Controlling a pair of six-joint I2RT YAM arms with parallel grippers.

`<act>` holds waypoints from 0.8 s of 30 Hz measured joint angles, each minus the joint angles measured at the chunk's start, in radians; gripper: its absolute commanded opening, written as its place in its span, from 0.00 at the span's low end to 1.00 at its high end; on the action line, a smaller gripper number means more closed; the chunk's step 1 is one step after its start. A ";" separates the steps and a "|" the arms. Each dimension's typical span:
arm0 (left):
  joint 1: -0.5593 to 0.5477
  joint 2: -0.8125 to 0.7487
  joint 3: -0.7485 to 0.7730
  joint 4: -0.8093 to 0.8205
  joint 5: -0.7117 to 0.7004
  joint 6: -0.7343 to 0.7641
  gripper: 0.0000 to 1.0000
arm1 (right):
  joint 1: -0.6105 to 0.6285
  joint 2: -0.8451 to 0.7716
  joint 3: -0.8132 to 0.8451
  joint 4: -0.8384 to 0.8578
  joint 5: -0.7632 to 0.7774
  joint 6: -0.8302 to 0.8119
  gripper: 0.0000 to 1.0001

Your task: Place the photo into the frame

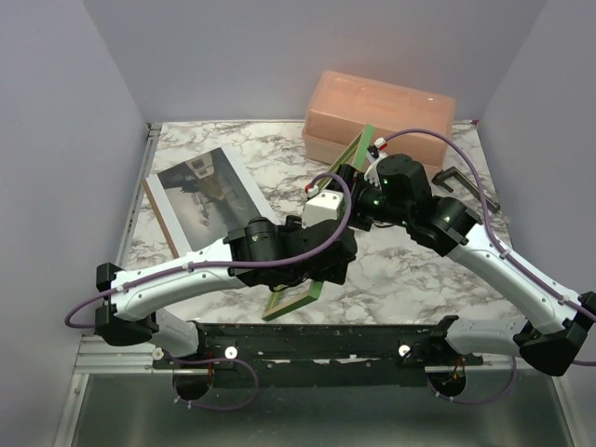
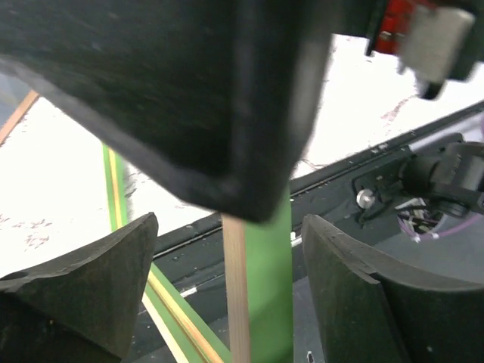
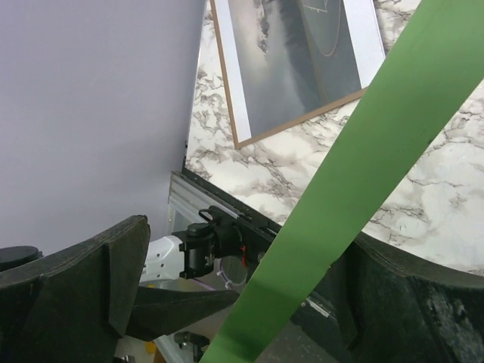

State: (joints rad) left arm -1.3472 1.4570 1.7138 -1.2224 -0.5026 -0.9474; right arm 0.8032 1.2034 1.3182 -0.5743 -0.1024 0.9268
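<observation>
The frame [image 1: 296,300] stands tilted on edge, running from the near table edge up toward the peach box. Its green bar [image 2: 272,287] with a pale wood edge passes between the jaws of my left gripper [image 2: 229,227], which is open with a gap on both sides. My right gripper [image 3: 248,238] is open wide around the upper part of the frame [image 3: 363,166]; the bar lies close to the right finger [image 3: 408,302]. The photo [image 1: 207,191] lies face up at the far left on a brown backing panel [image 1: 163,219], away from both grippers.
A peach plastic box [image 1: 382,112] stands at the back right, just behind the frame's top end. A black L-shaped tool [image 1: 461,182] lies to its right. The black mounting rail [image 1: 307,335] runs along the near edge. Grey walls close in on three sides.
</observation>
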 measured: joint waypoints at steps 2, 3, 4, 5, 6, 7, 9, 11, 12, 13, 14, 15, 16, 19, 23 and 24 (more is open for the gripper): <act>-0.001 -0.032 -0.043 0.053 0.031 0.014 0.84 | 0.000 0.007 0.000 -0.003 0.000 0.000 1.00; -0.001 -0.045 -0.056 0.071 0.041 0.016 0.85 | 0.000 0.008 0.000 -0.004 0.000 0.000 1.00; -0.001 -0.062 -0.075 0.097 0.054 0.024 0.87 | 0.000 0.008 0.000 -0.006 0.000 0.000 0.99; -0.002 -0.080 -0.093 0.120 0.068 0.029 0.87 | 0.000 0.008 0.000 -0.008 0.001 -0.002 0.99; -0.002 -0.098 -0.108 0.141 0.079 0.035 0.88 | 0.000 0.008 0.001 -0.011 0.002 -0.004 0.99; -0.002 -0.119 -0.126 0.169 0.092 0.042 0.88 | 0.000 0.009 0.003 -0.017 0.006 -0.008 0.98; -0.001 -0.160 -0.159 0.216 0.115 0.051 0.91 | 0.000 0.010 0.007 -0.036 0.013 -0.016 0.98; -0.001 -0.195 -0.186 0.256 0.138 0.060 0.91 | 0.000 0.014 0.015 -0.063 0.024 -0.029 0.95; -0.001 -0.219 -0.203 0.280 0.152 0.065 0.91 | 0.000 0.018 0.018 -0.072 0.031 -0.035 0.94; -0.001 -0.240 -0.220 0.306 0.165 0.069 0.91 | 0.000 0.021 0.018 -0.081 0.037 -0.041 0.92; -0.001 -0.259 -0.235 0.325 0.177 0.072 0.92 | 0.000 0.023 0.018 -0.089 0.042 -0.046 0.89; 0.000 -0.278 -0.252 0.345 0.185 0.076 0.95 | 0.000 0.024 0.018 -0.101 0.047 -0.052 0.87; 0.004 -0.298 -0.272 0.373 0.202 0.080 0.96 | 0.000 0.026 0.018 -0.117 0.061 -0.059 0.84; 0.016 -0.361 -0.350 0.449 0.238 0.082 0.97 | 0.000 0.028 0.019 -0.150 0.095 -0.078 0.79; 0.037 -0.394 -0.414 0.483 0.253 0.065 0.97 | 0.000 0.035 0.029 -0.219 0.159 -0.114 0.65; 0.048 -0.401 -0.433 0.486 0.253 0.054 0.96 | 0.000 0.035 0.031 -0.233 0.174 -0.121 0.61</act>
State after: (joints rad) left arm -1.2987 1.0561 1.2808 -0.7364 -0.2497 -0.8936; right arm 0.8032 1.2381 1.3491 -0.8074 0.0719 0.8055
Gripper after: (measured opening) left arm 0.964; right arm 0.695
